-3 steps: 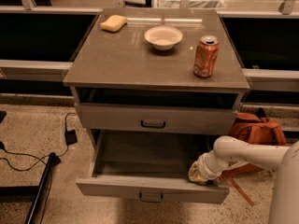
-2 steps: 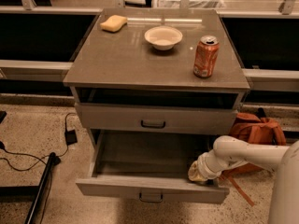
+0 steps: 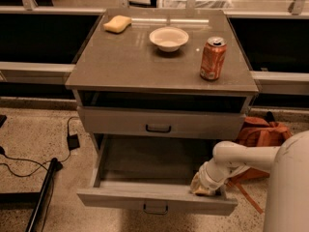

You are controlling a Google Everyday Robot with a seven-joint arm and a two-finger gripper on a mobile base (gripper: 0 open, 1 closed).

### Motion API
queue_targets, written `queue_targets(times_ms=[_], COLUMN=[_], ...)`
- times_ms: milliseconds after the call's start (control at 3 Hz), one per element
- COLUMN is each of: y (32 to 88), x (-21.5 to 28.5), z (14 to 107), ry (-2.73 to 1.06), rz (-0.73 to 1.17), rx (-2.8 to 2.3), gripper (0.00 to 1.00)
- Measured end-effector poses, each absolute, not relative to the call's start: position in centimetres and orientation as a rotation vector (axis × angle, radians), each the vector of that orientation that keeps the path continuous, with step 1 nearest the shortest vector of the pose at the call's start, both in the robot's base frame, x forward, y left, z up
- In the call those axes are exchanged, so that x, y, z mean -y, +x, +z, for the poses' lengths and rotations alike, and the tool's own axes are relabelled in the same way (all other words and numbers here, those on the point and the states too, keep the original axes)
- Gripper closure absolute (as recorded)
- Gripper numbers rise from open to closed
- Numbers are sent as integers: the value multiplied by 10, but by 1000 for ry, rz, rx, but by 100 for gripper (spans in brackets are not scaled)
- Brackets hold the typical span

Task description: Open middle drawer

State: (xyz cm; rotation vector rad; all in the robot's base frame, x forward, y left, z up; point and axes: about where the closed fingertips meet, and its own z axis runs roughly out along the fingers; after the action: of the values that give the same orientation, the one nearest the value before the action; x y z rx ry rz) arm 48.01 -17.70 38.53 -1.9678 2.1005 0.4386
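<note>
The middle drawer (image 3: 155, 197) is pulled well out of the grey cabinet, and its pale grey inside (image 3: 154, 161) shows empty. Its small dark handle (image 3: 155, 208) sits at the centre of the front. My gripper (image 3: 202, 187) reaches in from the right on the white arm (image 3: 241, 156). It rests inside the drawer at the right front corner, against the back of the drawer front. The narrower top drawer (image 3: 158, 124) above is closed. The drawer below is hidden under the open one.
On the cabinet top (image 3: 125, 62) stand an orange soda can (image 3: 213, 58), a white bowl (image 3: 168, 37) and a yellow sponge (image 3: 117, 23). An orange backpack (image 3: 263, 132) lies on the floor to the right. Cables (image 3: 29, 163) and a black plug (image 3: 73, 141) lie to the left.
The middle drawer has slid slightly further out toward the camera, and my gripper has moved with it. Nothing on the cabinet top has moved.
</note>
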Motion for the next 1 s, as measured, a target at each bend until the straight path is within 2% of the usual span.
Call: queue_targets(times_ms=[667, 1000], y=[436, 428], x=[168, 154], z=[392, 409], ry=[-1909, -1957], rz=[552, 503], rx=[-2132, -2080], gripper=[100, 100])
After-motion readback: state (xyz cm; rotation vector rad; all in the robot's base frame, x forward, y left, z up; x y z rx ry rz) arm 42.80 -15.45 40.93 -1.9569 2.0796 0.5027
